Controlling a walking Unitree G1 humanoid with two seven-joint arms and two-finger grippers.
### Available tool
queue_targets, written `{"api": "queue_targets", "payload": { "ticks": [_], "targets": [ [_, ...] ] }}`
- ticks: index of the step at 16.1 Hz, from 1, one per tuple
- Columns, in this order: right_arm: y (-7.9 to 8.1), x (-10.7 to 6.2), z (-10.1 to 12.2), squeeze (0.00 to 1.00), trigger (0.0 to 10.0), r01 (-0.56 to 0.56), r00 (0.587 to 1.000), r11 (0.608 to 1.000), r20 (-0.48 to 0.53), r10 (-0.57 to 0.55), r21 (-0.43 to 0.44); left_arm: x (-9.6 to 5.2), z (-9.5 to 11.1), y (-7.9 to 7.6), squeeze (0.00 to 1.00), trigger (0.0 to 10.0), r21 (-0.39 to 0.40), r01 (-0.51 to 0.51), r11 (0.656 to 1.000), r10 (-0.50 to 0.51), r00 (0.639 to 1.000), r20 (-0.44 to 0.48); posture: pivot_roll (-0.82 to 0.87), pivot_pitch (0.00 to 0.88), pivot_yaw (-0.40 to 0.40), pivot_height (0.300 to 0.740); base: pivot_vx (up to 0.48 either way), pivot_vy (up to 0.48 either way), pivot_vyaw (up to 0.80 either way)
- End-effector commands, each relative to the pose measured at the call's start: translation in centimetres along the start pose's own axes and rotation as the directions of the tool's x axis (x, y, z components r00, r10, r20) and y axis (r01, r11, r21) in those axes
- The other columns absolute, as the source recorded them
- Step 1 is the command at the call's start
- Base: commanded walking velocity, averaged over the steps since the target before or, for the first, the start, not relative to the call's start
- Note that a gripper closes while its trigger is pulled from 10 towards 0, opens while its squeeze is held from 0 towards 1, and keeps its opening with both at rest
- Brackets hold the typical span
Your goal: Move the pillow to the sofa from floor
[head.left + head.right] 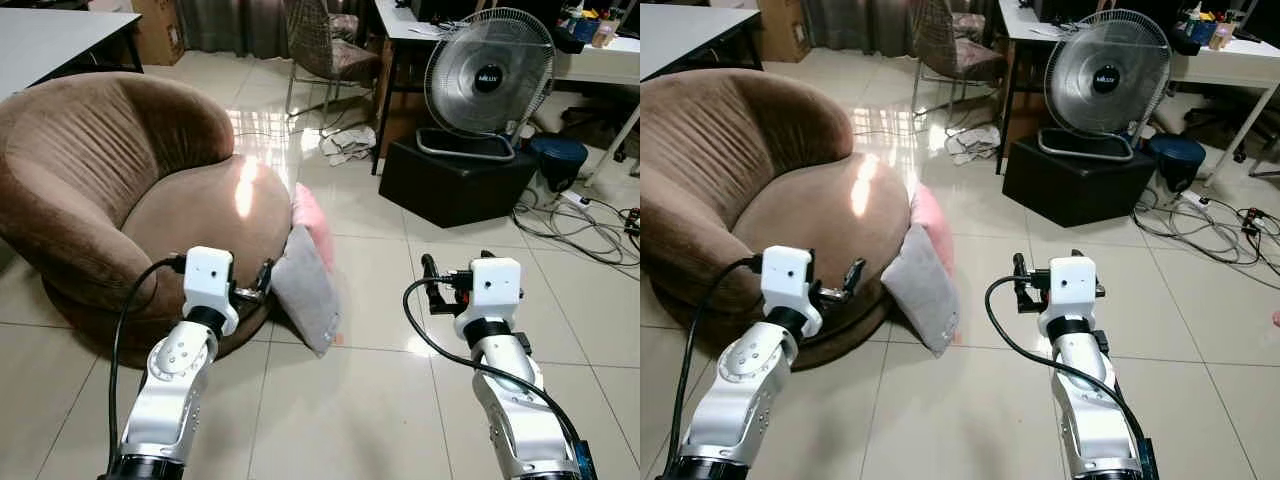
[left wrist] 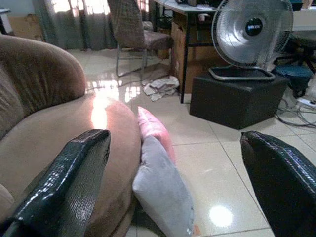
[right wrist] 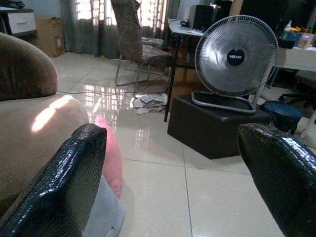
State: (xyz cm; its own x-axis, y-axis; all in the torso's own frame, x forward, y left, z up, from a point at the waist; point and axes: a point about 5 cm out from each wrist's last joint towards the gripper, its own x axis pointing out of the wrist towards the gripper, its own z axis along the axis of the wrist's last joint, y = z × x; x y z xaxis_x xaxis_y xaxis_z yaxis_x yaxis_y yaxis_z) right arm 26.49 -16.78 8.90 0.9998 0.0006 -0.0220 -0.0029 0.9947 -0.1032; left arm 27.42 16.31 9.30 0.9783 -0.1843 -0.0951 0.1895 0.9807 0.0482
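Grey pillow (image 1: 305,288) leans against sofa (image 1: 110,190); both grippers spread, apart

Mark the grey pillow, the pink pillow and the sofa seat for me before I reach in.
grey pillow (image 1: 305,285): left eye view, middle of its broad face.
pink pillow (image 1: 314,222): left eye view, upper part showing behind the grey one.
sofa (image 1: 195,210): left eye view, brown seat cushion.

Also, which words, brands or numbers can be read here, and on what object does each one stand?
Fan: a short white brand word on the black hub, reading "MILUX".
Bottles on the white desk: labels too small to read.
No other text can be made out.
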Motion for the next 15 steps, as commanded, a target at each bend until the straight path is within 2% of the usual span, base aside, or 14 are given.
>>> {"api": "queue_targets", "payload": {
  "ticks": [1, 5, 15],
  "targets": [
    [-0.20, 0.06, -0.27, 0.00, 10.0, -0.002, 1.000, 1.000, -0.006, 0.002, -0.024, 0.19, 0.29, 0.26, 1.00, 10.0, 0.017, -0.011, 1.000, 0.011, 1.000, 0.013, 0.03, 0.000, -0.014, 0.740, 0.000, 0.000, 0.00],
    [-0.03, 0.00, -0.64, 0.00, 10.0, -0.012, 1.000, 0.999, -0.014, 0.012, -0.043, 0.13, 0.28, 0.07, 1.00, 10.0, 0.022, 0.001, 1.000, -0.001, 1.000, 0.016, 0.03, 0.000, -0.016, 0.740, 0.286, 0.000, 0.00],
    [0.02, 0.00, -0.90, 0.00, 10.0, -0.022, 1.000, 0.999, -0.023, 0.021, -0.050, 0.06, 0.14, 0.02, 1.00, 10.0, 0.030, 0.001, 1.000, -0.001, 1.000, 0.014, 0.03, 0.000, -0.020, 0.740, 0.391, 0.000, 0.00]
  ]
}}
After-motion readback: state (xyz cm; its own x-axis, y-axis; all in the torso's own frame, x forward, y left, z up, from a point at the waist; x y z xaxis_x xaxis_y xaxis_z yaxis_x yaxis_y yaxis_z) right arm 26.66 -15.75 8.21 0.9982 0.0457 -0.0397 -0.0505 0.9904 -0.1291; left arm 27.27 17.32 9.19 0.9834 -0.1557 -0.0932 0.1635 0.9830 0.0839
